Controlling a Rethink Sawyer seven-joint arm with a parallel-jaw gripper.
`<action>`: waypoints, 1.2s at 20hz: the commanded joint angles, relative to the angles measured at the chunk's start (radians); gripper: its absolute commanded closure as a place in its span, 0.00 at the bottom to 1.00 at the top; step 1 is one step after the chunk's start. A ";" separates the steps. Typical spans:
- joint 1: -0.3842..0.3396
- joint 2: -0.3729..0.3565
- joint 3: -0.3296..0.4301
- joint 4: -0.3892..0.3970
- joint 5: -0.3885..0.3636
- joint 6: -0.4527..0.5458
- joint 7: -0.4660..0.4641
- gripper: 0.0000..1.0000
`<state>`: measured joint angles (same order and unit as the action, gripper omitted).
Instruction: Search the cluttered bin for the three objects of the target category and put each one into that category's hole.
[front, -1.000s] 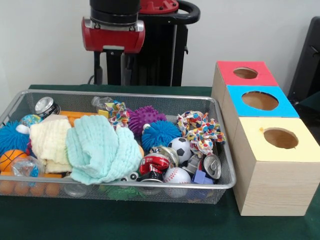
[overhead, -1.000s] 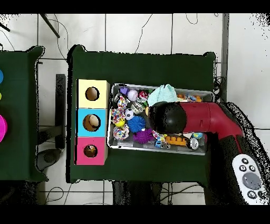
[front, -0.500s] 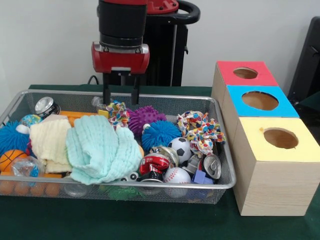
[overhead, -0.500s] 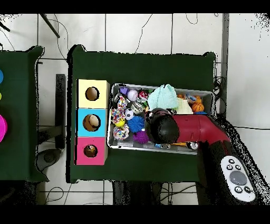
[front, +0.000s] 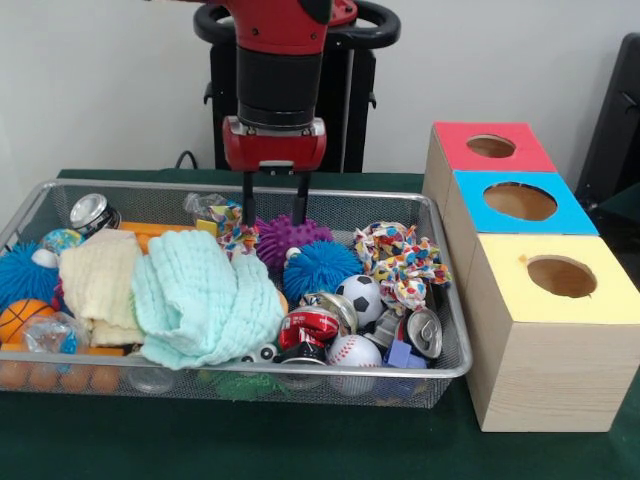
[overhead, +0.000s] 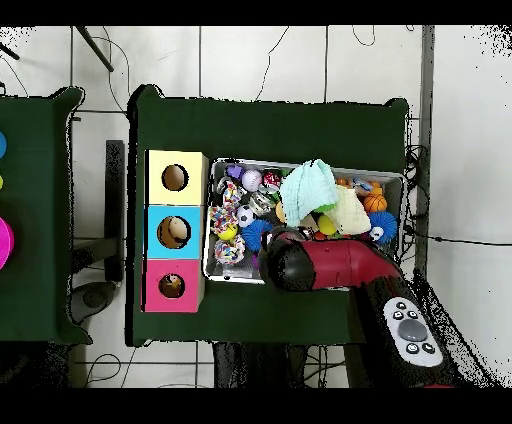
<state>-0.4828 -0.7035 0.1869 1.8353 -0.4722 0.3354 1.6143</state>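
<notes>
My gripper (front: 275, 215) hangs open over the back of the wire bin (front: 440, 372), its fingertips just above a purple spiky ball (front: 292, 238). A blue spiky ball (front: 320, 268) lies right in front of that one. A soccer ball (front: 358, 297), a baseball (front: 353, 352) and a red can (front: 308, 328) crowd the bin's front right. Rope toys (front: 402, 258) lie at the right end. Beside the bin stand red (front: 491, 147), blue (front: 519, 202) and yellow (front: 561, 277) boxes, each with a round hole. In the overhead view the arm (overhead: 290, 265) hides the gripper.
A mint cloth (front: 205, 295) and a cream cloth (front: 98, 280) cover the bin's middle and left. A silver can (front: 92, 212), a basketball (front: 20, 318) and another blue spiky ball (front: 18, 275) sit at the left end. From above, the boxes (overhead: 174, 232) line the bin's left side.
In the front view the gripper has come down and moved right, from above the bin's back rim to just over the purple spiky ball. The bin's contents have not shifted.
</notes>
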 joint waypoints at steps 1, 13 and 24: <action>0.035 0.072 -0.069 0.057 0.055 -0.089 0.253 0.00; 0.032 0.199 -0.063 -0.015 0.085 -0.163 0.208 0.00; 0.197 0.172 -0.164 0.100 0.192 -0.275 0.336 0.00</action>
<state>-0.3745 -0.5384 0.0614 1.8598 -0.3807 0.1702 1.6184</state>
